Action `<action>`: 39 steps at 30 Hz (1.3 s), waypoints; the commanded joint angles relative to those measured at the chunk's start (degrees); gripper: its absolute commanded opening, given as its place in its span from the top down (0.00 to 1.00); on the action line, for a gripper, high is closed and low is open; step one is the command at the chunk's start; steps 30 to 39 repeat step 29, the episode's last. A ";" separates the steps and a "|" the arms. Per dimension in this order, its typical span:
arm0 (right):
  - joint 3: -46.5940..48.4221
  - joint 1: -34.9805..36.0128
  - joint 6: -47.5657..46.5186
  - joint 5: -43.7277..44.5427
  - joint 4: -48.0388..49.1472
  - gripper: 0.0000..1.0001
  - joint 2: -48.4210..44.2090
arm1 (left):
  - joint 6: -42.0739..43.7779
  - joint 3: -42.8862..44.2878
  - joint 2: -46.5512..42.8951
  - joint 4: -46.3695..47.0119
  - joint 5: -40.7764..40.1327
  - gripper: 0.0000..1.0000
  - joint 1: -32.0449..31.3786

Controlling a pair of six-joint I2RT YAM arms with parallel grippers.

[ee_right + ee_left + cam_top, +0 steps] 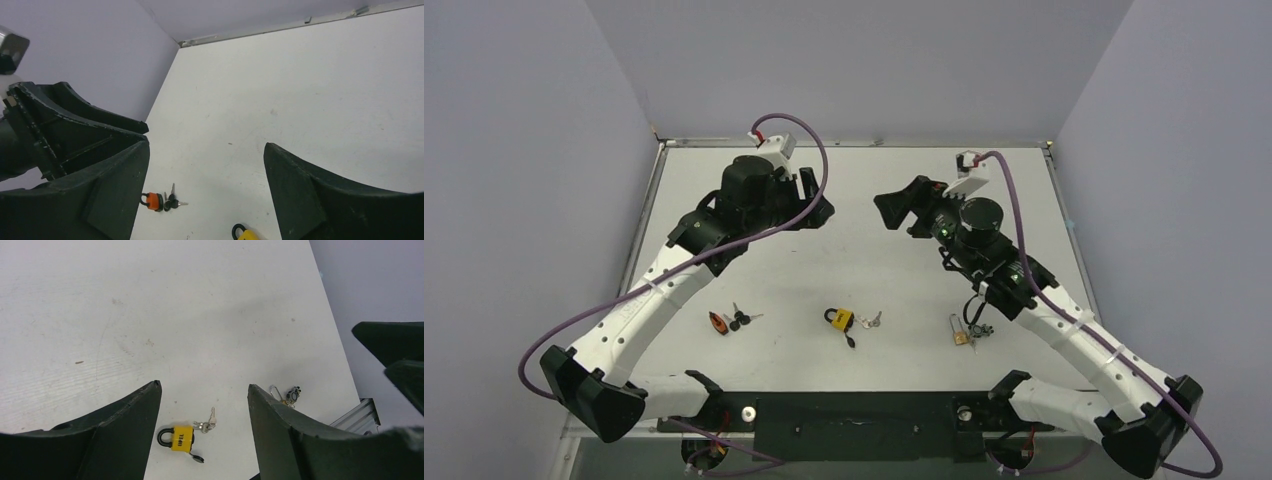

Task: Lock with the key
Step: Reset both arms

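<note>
A yellow padlock (841, 320) with a black shackle lies at the table's near middle, a black-headed key in its underside and silver keys (871, 320) beside it. It shows in the left wrist view (181, 438) with its keys (207, 424), and at the bottom edge of the right wrist view (243, 233). An orange padlock (719, 322) with black keys (741, 319) lies to the left, also in the right wrist view (153, 200). A brass padlock (959, 332) with a key ring lies to the right. Both the left gripper (822, 214) and the right gripper (886, 212) hang open and empty above the far table.
The white table (854, 190) has a raised rim at the back and side walls close by. The arm bases and a black mounting bar (854, 412) sit at the near edge. Purple cables loop over both arms.
</note>
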 commanded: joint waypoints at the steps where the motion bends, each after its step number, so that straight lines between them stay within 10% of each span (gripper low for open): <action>1: -1.19 -0.36 -1.41 7.09 -2.99 0.19 -4.27 | 3.27 1.70 -1.15 5.67 -0.93 0.38 -0.08; 39: 2.48 -1.23 -3.36 6.37 -2.73 0.18 -1.62 | 5.65 1.73 -2.10 2.83 -4.50 0.37 0.13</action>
